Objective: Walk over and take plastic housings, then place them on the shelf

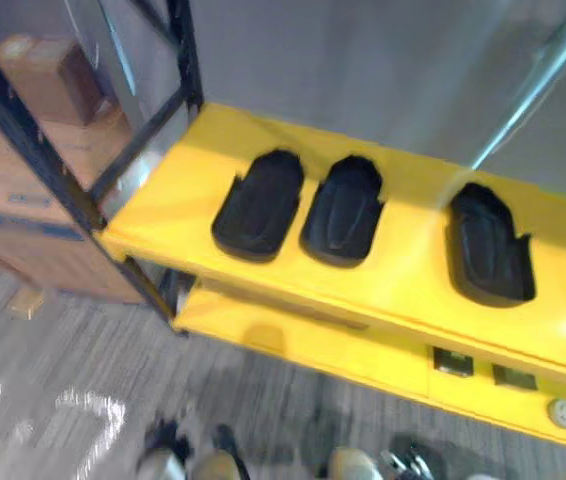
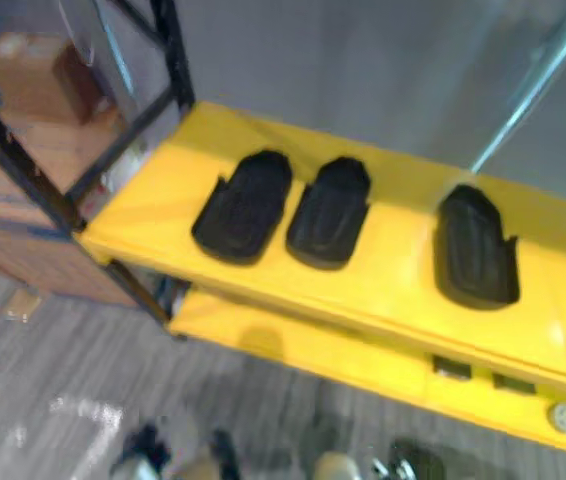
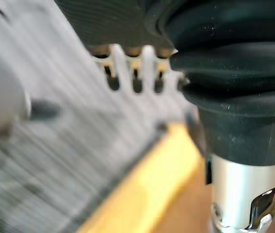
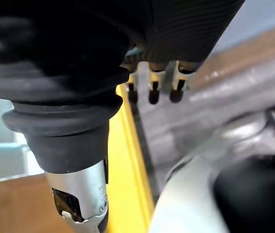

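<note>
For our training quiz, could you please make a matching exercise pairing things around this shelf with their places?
Things: 1 left housing; 2 middle housing; 3 right housing; 4 cardboard box.
Places: A alone, toward the right of the yellow shelf; B beyond the black rack frame; C nearest the shelf's left end; D close beside the left housing.
Pairs: 1-C, 2-D, 3-A, 4-B.
</note>
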Robot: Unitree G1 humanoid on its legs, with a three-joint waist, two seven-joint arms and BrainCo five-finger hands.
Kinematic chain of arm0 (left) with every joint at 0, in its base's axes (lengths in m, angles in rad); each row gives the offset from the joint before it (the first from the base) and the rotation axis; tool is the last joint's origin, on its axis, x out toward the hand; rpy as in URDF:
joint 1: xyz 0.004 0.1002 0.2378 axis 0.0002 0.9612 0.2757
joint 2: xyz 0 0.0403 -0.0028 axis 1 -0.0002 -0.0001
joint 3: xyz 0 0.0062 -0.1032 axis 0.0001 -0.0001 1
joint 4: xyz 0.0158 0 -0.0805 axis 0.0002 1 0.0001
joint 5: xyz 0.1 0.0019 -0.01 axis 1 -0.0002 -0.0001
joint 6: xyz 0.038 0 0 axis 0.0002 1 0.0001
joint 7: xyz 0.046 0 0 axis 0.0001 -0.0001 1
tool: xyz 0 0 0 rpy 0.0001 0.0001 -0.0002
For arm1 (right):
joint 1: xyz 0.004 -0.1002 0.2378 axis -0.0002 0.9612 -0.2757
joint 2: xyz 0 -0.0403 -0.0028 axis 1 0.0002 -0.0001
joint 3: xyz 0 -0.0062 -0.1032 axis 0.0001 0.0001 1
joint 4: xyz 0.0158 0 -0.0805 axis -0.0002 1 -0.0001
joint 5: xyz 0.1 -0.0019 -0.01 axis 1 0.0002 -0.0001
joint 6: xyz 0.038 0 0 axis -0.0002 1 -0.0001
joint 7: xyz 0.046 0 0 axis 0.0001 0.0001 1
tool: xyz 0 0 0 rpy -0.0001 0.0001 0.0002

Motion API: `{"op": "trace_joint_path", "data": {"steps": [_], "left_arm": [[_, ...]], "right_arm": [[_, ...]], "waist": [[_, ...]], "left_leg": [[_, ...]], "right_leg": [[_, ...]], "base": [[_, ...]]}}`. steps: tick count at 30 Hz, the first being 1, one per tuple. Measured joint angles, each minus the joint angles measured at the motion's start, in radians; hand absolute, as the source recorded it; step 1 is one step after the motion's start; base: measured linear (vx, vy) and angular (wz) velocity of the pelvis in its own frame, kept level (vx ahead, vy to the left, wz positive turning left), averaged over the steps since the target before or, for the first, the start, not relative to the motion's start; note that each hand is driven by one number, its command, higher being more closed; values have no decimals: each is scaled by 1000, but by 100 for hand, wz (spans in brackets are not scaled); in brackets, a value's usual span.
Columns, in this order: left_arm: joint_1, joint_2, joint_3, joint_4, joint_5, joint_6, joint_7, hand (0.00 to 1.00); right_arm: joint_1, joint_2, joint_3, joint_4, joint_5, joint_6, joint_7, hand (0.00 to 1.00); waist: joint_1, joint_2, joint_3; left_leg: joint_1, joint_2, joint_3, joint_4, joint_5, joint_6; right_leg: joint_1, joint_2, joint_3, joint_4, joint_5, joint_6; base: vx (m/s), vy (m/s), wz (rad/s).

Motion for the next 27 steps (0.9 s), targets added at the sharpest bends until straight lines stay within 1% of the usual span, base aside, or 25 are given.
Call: {"op": "trace_joint_path", "data": {"steps": [1, 2, 3, 4, 5, 6, 7, 8, 9, 10, 11, 12, 13, 14, 15, 16, 17, 20, 22, 23, 24, 25, 27], "left_arm": [[-25, -4, -18, -5, 19, -1, 7, 0], [-76, -6, -39, 3, 54, -2, 18, 0], [-92, -20, -41, 8, 62, -1, 25, 0], [-89, -46, -53, 15, 68, 5, 34, 0], [-82, -49, -67, 27, 79, 12, 42, 0], [-64, -39, -70, 38, 82, 16, 50, 0], [-56, -32, -70, 40, 82, 19, 53, 0], [-32, -13, -77, 41, 82, 23, 58, 0], [-26, -6, -82, 41, 82, 23, 59, 0], [-19, 1, -80, 41, 82, 23, 63, 0], [-9, 22, -76, 46, 81, 22, 77, 0], [-6, 30, -75, 52, 81, 21, 84, 0], [-6, 41, -74, 74, 80, 19, 91, 0], [-3, 38, -74, 89, 79, 18, 91, 0], [3, 32, -74, 98, 79, 15, 92, 0], [15, 20, -79, 115, 79, 11, 91, 0], [20, 7, -79, 130, 79, 11, 90, 0], [32, -6, -81, 136, 86, 4, 89, 0], [50, 0, -77, 136, 91, 0, 89, 0], [64, 0, -72, 138, 95, -1, 89, 0], [73, 1, -71, 147, 99, -1, 89, 0], [78, 2, -70, 152, 100, -2, 89, 0], [96, 1, -70, 162, 105, -3, 88, 0]], "right_arm": [[-7, -3, 4, -3, 9, 0, -14, 0], [-44, 2, 13, -18, 31, 0, -39, 0], [-67, -3, 18, -29, 31, 0, -45, 0], [-91, -40, 21, -52, 30, -1, -52, 0], [-105, -47, 25, -59, 29, -2, -51, 0], [-130, -55, 27, -63, 29, -2, -51, 0], [-134, -59, 27, -68, 29, -6, -51, 0], [-133, -52, 30, -74, 28, -13, -49, 0], [-134, -49, 33, -74, 28, -13, -48, 0], [-135, -48, 43, -74, 28, -13, -47, 0], [-135, -48, 64, -73, 26, -14, -41, 0], [-135, -48, 71, -71, 23, -15, -37, 0], [-138, -49, 75, -67, 19, -19, -36, 0], [-156, -64, 75, -40, 17, -20, -38, 0], [-158, -68, 75, -32, 16, -21, -38, 0], [-157, -73, 76, -22, 7, -23, -38, 0], [-156, -74, 75, -11, 6, -23, -39, 0], [-153, -76, 76, 14, 12, -23, -48, 0], [-153, -73, 76, 18, 37, -22, -61, 0], [-152, -73, 75, 25, 73, -18, -74, 0], [-151, -71, 71, 48, 112, -10, -96, 0], [-151, -69, 64, 61, 126, -8, -106, 0], [-134, -50, 14, 85, 179, -11, -146, 0]], "waist": [[1, -4, 8], [-6, -36, 32], [-22, -13, 66], [-31, 23, 101], [-33, 33, 114], [-17, 31, 124], [-10, 31, 123], [13, 30, 123], [20, 29, 122], [22, 31, 123], [31, 31, 122], [38, 28, 120], [36, 17, 117], [32, 32, 118], [31, 36, 116], [18, 42, 113], [11, 43, 113], [14, 42, 112], [14, 43, 107], [13, 43, 98], [13, 43, 79], [14, 43, 66], [12, 45, 42]], "left_leg": [[-22, -13, 3, -23, 6, 0], [-39, -25, 91, -34, 10, 13], [-49, 9, 125, 16, -5, 38], [-36, 58, 151, 65, -9, 41], [-28, 62, 171, 53, 20, 11], [-16, 49, 169, 31, 36, 0], [-12, 44, 168, 22, 39, 0], [1, 35, 161, 9, 47, 5], [8, 31, 157, 1, 50, 5], [19, 32, 144, -16, 57, 5], [33, 38, 144, -33, 68, -6], [38, 35, 146, -41, 73, -9], [39, 18, 142, -49, 77, -18], [41, 22, 131, -68, 92, -33], [48, 21, 130, -81, 97, -41], [62, 19, 117, -106, 107, -55], [82, 16, 115, -134, 119, -60], [126, 9, 109, -188, 140, -69], [149, 6, 111, -209, 145, -75], [163, 2, 113, -223, 147, -77], [173, -2, 115, -232, 148, -78], [177, -3, 118, -235, 148, -78], [234, 1, 128, -255, 148, -78]], "right_leg": [[-29, 3, 18, -24, -20, -7], [-15, -5, 31, -228, 3, 8], [-5, -5, -8, -221, 15, 13], [10, 0, -44, -203, 11, 11], [11, -10, -56, -180, -1, 17], [10, -16, -55, -167, -2, 19], [11, -17, -54, -164, -2, 20], [12, -20, -52, -140, -1, 20], [10, -18, -52, -122, -1, 20], [-10, -20, -42, -74, 1, 7], [-38, -13, -6, -54, -20, -18], [-39, -14, 6, -103, -23, -18], [-35, -29, 27, -182, 16, 20], [-27, -15, 22, -193, 23, 15], [-22, -10, 22, -200, 23, 16], [-12, -3, 17, -206, 23, 16], [3, 1, 8, -214, 24, 18], [48, 11, -4, -251, 31, 21], [73, 16, -4, -277, 40, 20], [90, 16, -4, -294, 44, 22], [102, 16, -2, -311, 46, 25], [106, 17, 0, -319, 51, 25], [164, 23, 12, -367, 74, 25]], "base": [[-100, -58, 139], [-20, -78, 109], [-30, -103, 121], [51, -41, 85], [59, -10, 58], [87, 14, 30], [129, -6, 21], [119, -21, 24], [119, -40, 31], [54, -89, 18], [31, -74, 10], [25, -134, 7], [30, -148, 6], [58, -196, 6], [74, -161, -1], [78, -128, 2], [61, -97, 7], [59, -71, 9], [70, -20, -1], [69, 0, -4], [71, 7, -5], [87, 8, -12], [96, 4, -27]]}}
